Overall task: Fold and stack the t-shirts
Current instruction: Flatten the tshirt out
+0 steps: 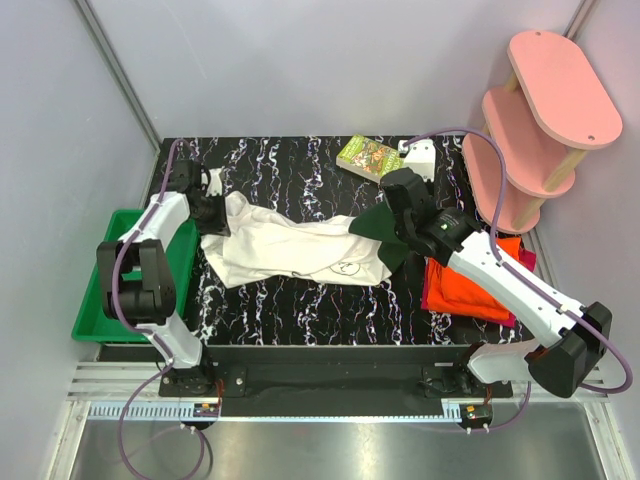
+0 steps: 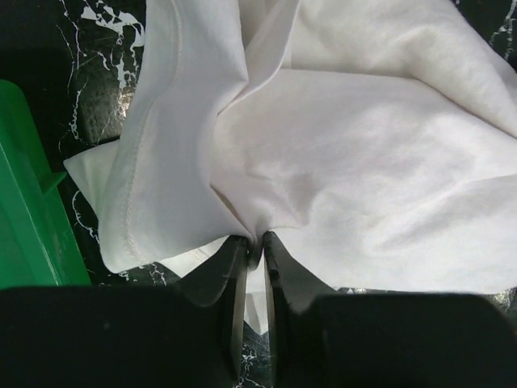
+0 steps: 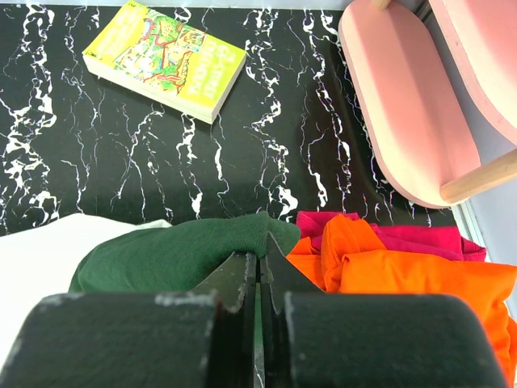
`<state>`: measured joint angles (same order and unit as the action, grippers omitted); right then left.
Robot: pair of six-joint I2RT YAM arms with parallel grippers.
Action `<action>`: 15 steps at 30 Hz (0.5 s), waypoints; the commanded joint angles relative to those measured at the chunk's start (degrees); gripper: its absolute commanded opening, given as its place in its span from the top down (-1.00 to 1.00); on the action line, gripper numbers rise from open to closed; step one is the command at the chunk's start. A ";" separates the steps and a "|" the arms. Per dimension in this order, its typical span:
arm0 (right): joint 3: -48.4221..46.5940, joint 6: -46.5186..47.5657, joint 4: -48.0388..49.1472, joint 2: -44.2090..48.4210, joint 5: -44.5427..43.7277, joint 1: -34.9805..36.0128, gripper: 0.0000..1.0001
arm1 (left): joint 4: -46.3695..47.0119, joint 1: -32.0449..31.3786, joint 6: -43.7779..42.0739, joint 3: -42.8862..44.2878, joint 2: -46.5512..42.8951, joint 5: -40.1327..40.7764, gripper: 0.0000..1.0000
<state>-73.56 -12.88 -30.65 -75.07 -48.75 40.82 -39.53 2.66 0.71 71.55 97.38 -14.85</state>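
Left gripper [image 2: 254, 242]: fingers almost together, pinching a thin fold of the cream-white t-shirt [image 2: 355, 162] at the bottom centre of the left wrist view.
Right gripper [image 3: 258, 260]: fingers pressed together on the tip of the shirt's dark green sleeve [image 3: 170, 255], at the bottom centre of the right wrist view.
Cream-white t-shirt: crumpled and drawn across the middle of the overhead frame between the two grippers, resting on the black marbled table [image 3: 121, 162].
Other shirts: the orange t-shirt [image 3: 420, 275] lies stacked over the magenta-red t-shirt [image 3: 428, 238] at lower right, just beside the held sleeve. Both are folded.
Bystanders: illustrated book [image 3: 166, 58], upper centre; pink shelf [image 3: 404, 105], upper right; green tray [image 2: 32, 210], left edge.
Risk, slip: the left hold takes little cloth, so a pull from the right arm would probably free it.
Risk, tangle: a sleeve carried rightward could drag into the orange stack.
Risk, creasing: folding before the body is spread flat would likely trap the wrinkles.
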 commanded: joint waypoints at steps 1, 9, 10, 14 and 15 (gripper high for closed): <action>-0.44 -0.74 3.06 -0.25 -0.38 -0.39 1.00 | 1.21 -0.19 0.70 -0.71 -5.18 -3.43 0.58; -0.80 -1.09 3.14 -0.34 -0.03 -0.39 1.00 | 0.15 -0.28 0.26 -0.80 -6.24 -3.43 0.36; -0.80 -1.26 3.14 -0.26 0.06 -0.39 1.00 | 0.15 -0.28 0.26 -1.06 -6.24 -3.26 0.37; -0.27 -1.44 3.14 0.10 -0.03 -0.39 1.00 | 0.24 -0.46 0.08 -1.32 -5.98 -2.73 0.40; -0.09 -1.53 3.06 0.36 -0.03 -0.39 1.00 | 0.07 -0.46 0.08 -1.32 -5.72 -2.38 0.38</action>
<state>-73.56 -13.37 -29.78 -75.35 -48.45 40.82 -40.32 2.55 1.13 70.63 92.95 -16.49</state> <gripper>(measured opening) 0.014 0.299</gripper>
